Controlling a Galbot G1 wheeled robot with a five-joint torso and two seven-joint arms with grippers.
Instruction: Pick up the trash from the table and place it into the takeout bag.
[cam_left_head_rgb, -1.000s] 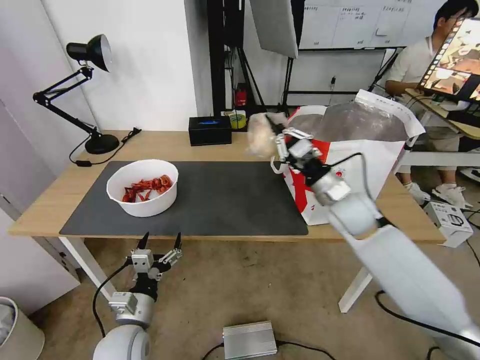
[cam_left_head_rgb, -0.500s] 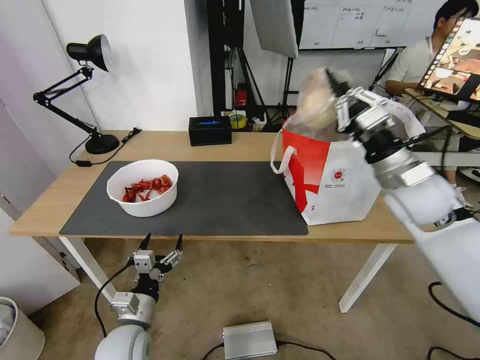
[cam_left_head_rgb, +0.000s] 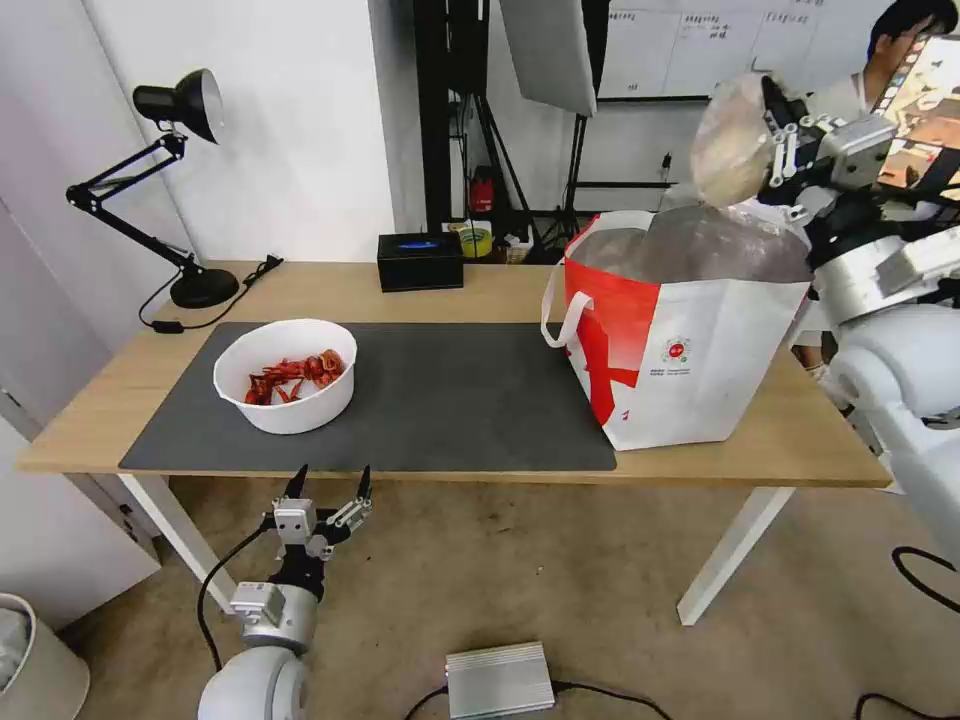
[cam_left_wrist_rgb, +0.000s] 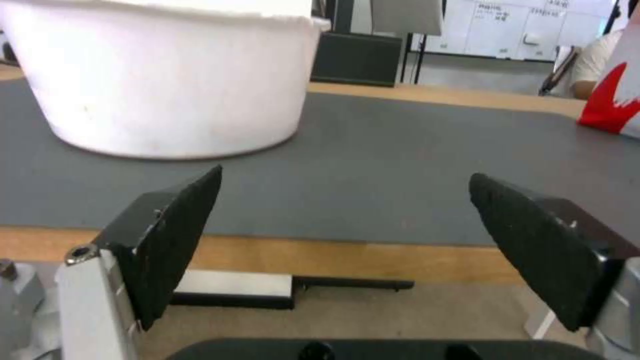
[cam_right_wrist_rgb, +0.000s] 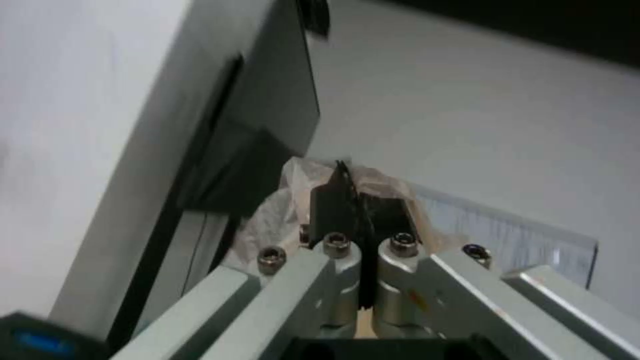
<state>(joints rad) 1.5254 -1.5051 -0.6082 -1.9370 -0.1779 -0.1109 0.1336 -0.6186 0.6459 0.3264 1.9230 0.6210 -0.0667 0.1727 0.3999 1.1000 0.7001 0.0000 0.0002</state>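
One beige bundle (cam_left_head_rgb: 733, 150) hangs clamped in the right gripper (cam_left_head_rgb: 772, 150) above the takeout bag (cam_left_head_rgb: 690, 330); the white bowl (cam_left_head_rgb: 285, 375) remains on the table (cam_left_head_rgb: 330, 290); the left gripper (cam_left_head_rgb: 328, 490) idles, fingers apart.

white/red bag (cam_left_head_rgb: 690, 350), white bowl (cam_left_head_rgb: 285, 375), grey mat (cam_left_head_rgb: 450, 400)

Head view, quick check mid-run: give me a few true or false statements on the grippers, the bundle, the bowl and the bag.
1. The right gripper holds the clear-bag bundle above the takeout bag. True.
2. The white bowl is already in the bag. False: it sits on the dark mat, red shells inside.
3. The left gripper is shut on the bowl. False: it is open, below the table edge, holding nothing.
4. The bag stands upright on the table. True.
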